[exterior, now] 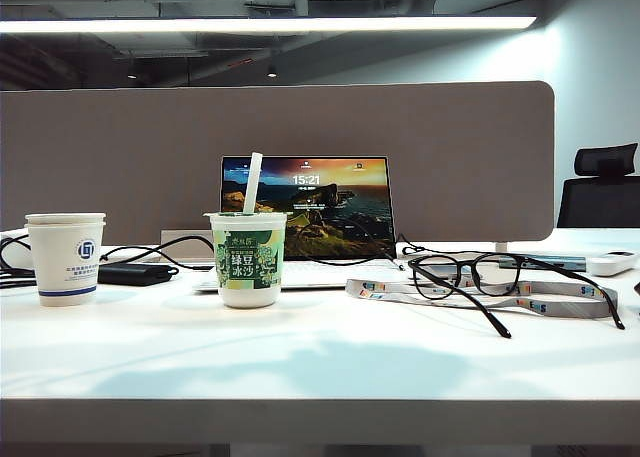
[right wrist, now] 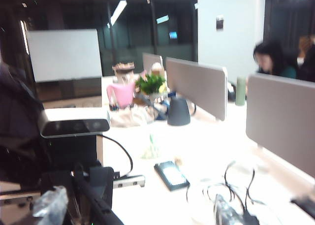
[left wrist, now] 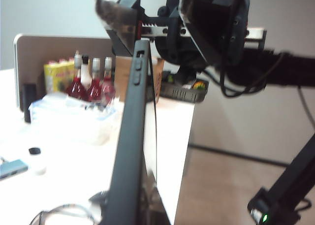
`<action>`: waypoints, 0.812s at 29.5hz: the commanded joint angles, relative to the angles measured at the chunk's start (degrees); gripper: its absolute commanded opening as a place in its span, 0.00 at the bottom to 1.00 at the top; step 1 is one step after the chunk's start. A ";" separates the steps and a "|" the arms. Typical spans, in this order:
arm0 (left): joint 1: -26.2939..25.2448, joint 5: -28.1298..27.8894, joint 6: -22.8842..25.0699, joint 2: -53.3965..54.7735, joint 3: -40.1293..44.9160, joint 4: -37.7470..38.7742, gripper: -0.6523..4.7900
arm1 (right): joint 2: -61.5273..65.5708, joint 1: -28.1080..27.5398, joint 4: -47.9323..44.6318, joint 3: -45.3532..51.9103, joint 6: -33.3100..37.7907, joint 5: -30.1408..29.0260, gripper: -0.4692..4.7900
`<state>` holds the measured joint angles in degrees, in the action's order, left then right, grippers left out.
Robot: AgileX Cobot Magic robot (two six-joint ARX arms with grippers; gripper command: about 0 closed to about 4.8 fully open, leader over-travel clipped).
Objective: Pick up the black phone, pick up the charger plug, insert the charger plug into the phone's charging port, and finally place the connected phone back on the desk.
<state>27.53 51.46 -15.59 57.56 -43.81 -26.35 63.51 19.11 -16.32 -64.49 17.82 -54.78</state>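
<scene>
Handover step, by my reading: the left gripper, below its camera's view, is clamped on the phone (left wrist: 130, 136), held edge-on above the desk (exterior: 320, 357). The right gripper (left wrist: 146, 19) faces it at the phone's far end, jaws spread wide and empty. The plug cannot be made out; confirm it is seated before lowering the phone

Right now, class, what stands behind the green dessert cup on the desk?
Behind the green dessert cup stands an open laptop with a lit screen; the cup covers its lower left corner. Behind that, the partition.
</scene>
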 commanded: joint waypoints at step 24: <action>0.09 -1.03 29.94 -0.28 -11.08 37.24 0.11 | -0.20 5.99 25.11 -0.28 -22.51 1.05 0.88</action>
<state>27.55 49.69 12.95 57.56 -54.43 12.14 63.48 24.53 7.53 -64.51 -3.03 -53.78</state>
